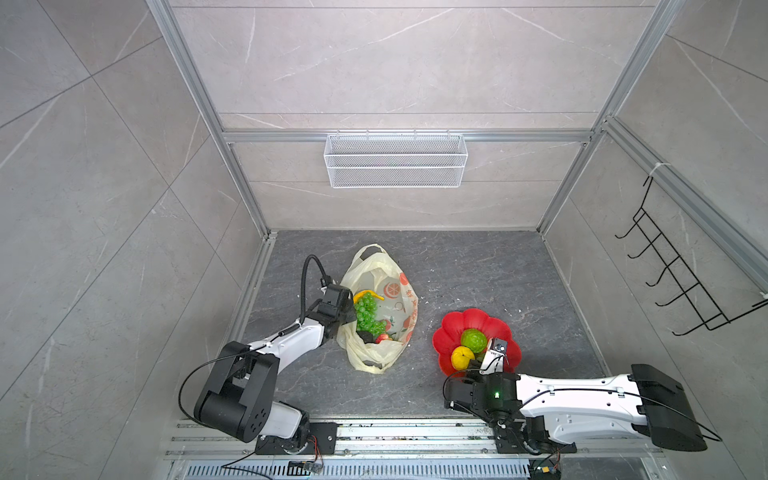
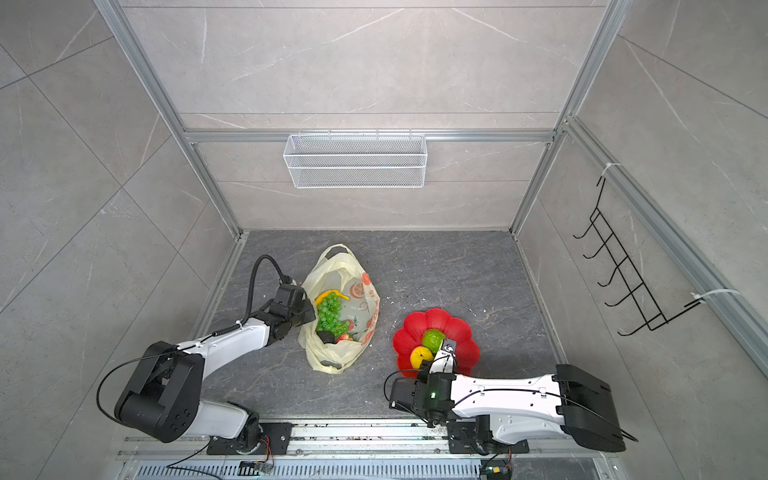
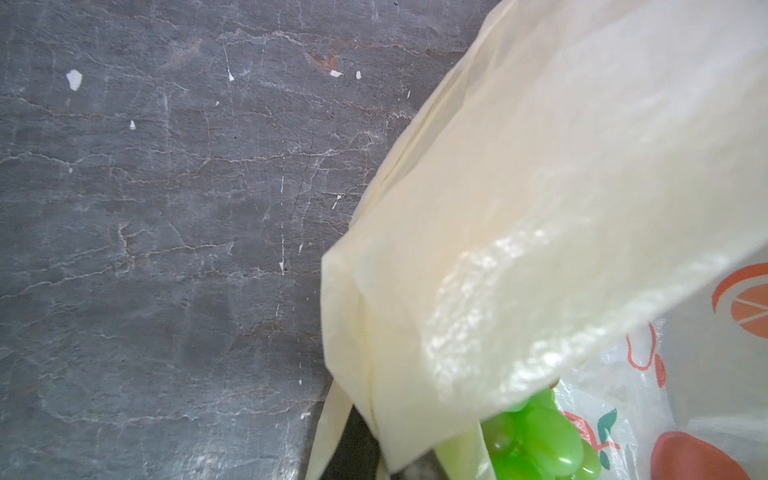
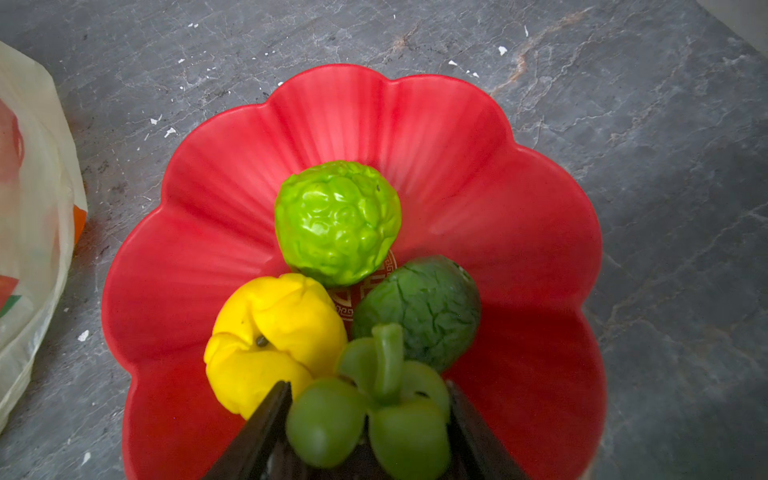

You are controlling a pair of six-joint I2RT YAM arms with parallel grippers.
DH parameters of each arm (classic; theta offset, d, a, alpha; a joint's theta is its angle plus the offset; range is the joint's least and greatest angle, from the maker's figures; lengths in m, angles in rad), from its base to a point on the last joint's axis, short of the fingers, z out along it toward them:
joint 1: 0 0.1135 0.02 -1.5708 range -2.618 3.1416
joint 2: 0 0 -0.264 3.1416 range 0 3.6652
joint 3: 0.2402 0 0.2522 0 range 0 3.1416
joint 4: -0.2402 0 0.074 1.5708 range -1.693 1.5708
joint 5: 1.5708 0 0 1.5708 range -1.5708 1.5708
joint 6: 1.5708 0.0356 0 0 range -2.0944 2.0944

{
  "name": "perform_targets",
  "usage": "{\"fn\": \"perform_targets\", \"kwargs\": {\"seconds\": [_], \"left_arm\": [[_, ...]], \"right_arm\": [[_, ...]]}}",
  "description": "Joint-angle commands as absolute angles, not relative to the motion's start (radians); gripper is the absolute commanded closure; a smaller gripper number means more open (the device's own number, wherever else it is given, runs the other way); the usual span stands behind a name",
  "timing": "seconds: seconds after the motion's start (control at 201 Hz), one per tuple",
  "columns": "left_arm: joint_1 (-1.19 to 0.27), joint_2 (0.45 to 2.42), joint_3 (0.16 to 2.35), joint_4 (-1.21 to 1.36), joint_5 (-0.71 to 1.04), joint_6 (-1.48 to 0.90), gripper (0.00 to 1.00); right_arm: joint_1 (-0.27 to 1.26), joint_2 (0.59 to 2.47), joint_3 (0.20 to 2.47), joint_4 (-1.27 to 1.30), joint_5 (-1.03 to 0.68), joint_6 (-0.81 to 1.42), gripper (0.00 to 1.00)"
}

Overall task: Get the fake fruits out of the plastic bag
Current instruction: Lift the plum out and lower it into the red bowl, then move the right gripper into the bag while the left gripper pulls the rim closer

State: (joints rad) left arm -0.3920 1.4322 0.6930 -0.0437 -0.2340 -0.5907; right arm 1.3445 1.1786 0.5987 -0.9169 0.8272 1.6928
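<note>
Pinching plastic bag [image 1: 370,266] rim with closed left gripper [image 1: 352,316]; gripping small green fruit [image 4: 324,428] over red plate [image 4: 519,208] with right gripper [image 4: 368,390].

The bag [image 3: 540,208] covers the jaws of the left hand [image 1: 347,316] in its wrist view; the right wrist view crops the grape sprig [image 4: 370,415].

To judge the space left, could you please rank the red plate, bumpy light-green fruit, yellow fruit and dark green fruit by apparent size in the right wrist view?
1. red plate
2. bumpy light-green fruit and yellow fruit: alike, the yellow nearer the camera, so unranked
3. dark green fruit, partly hidden
</note>
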Motion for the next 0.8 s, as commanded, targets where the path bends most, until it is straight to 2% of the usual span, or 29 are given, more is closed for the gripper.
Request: {"fn": "perform_targets", "kwargs": {"seconds": [0.0, 0.12, 0.209, 0.797], "left_arm": [[-0.388, 1.420, 0.718, -0.026, -0.251, -0.565, 0.92], [-0.388, 1.421, 0.718, -0.026, -0.250, -0.566, 0.92], [-0.388, 1.422, 0.719, -0.025, -0.250, -0.566, 0.92], [-0.388, 1.426, 0.721, -0.026, -0.246, -0.561, 0.92]], "right_arm": [[1.354, 1.191, 0.589, -0.947, 0.853, 1.720, 0.45], [1.356, 1.196, 0.589, -0.942, 0.850, 1.719, 0.37], [1.356, 1.197, 0.593, -0.942, 0.851, 1.716, 0.35], [1.357, 1.133, 0.654, -1.026, 0.891, 1.681, 0.28]]}}
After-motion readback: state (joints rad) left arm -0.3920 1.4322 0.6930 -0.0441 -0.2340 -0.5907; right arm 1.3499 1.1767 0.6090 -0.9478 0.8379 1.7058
